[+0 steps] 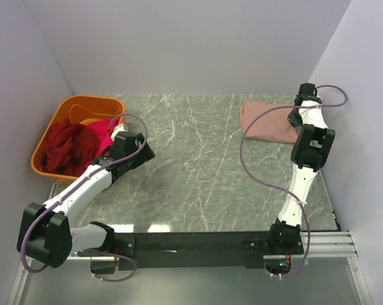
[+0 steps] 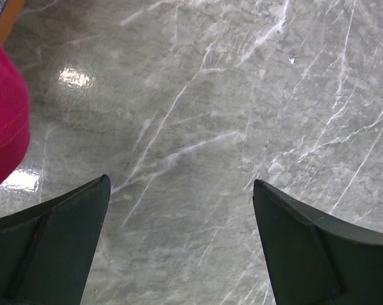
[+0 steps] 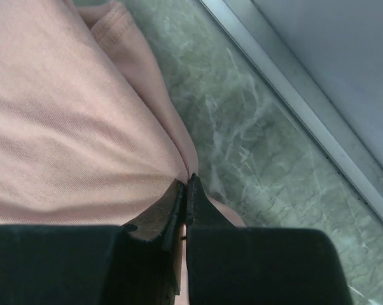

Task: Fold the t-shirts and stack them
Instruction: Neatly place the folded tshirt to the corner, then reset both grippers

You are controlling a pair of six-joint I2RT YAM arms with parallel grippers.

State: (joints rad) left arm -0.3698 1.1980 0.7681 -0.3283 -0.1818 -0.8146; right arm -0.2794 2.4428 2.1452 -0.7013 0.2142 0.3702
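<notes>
At the upper left of the top view we see an orange tub (image 1: 83, 109) holding a dark red t-shirt (image 1: 65, 149) and a magenta t-shirt (image 1: 104, 132). Just beside it, our left gripper (image 2: 181, 183) hangs wide open over the marbled bench (image 1: 191, 159). At the upper right, our right gripper (image 3: 186, 184) is pinched closed on the edge of the folded dusty pink t-shirt (image 1: 268, 124).

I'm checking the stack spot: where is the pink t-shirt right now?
In the top view the pink t-shirt lies at the far right corner of the table, its edge pinched by the right gripper, across from the orange tub at left.
</notes>
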